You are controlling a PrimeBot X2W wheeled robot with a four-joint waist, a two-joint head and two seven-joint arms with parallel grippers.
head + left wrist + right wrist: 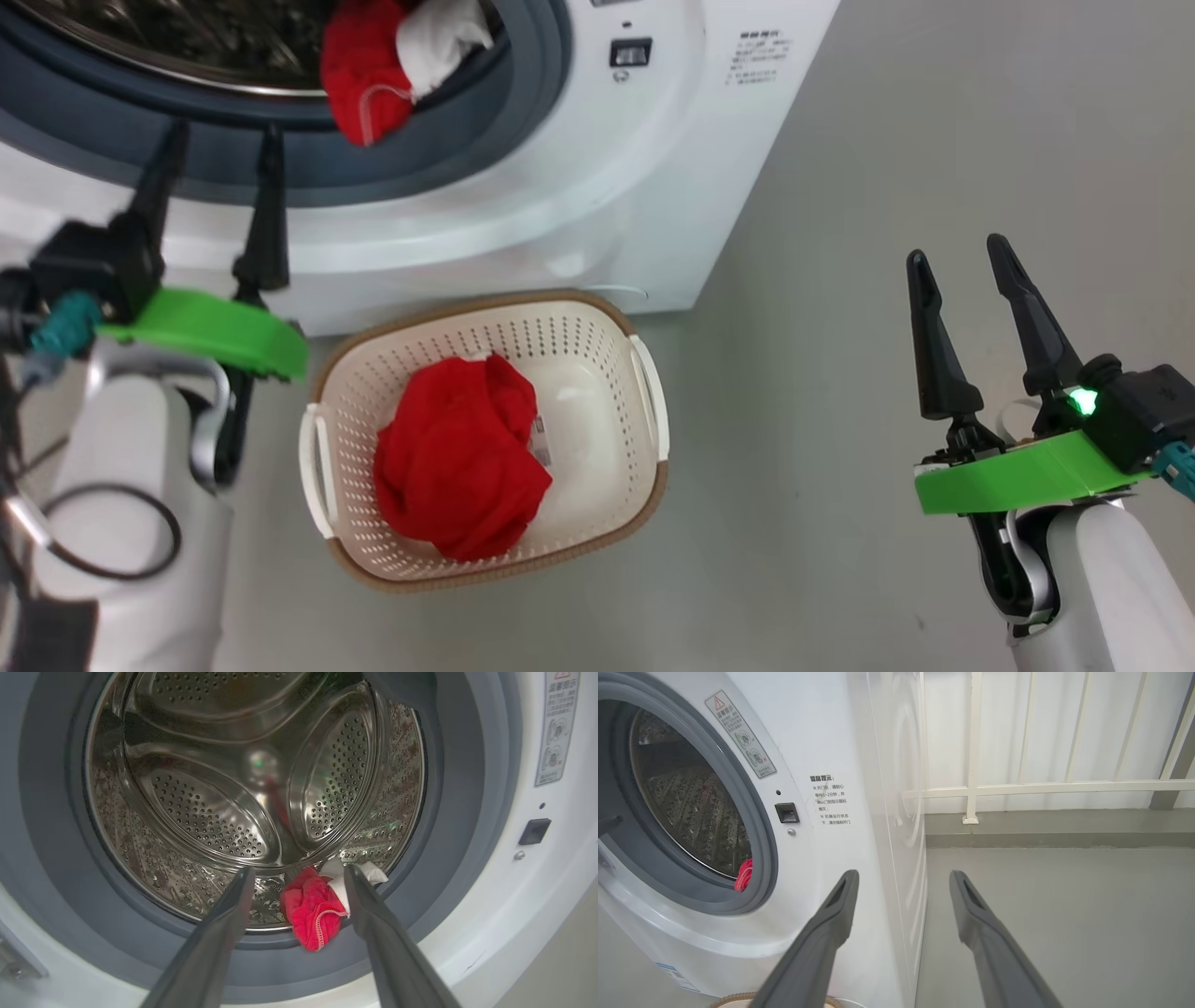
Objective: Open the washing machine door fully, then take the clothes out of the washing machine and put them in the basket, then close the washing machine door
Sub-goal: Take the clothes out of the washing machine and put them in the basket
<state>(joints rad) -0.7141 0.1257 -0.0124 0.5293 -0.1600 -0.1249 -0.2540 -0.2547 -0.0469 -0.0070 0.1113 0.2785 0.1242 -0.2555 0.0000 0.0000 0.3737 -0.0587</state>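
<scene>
Between the empty, spread left fingers (224, 933), clothes (313, 910) drape the washing machine (490, 882) rim; best pinch the bunched red deep. Right fingers (934, 345) released.

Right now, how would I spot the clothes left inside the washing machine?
Find the big white washing machine and its round grey rubber ring. At the ring's lower edge a small crumpled cloth hangs over the lip of the steel drum. Unlike the red bundle in the basket, it has a white part.
</scene>
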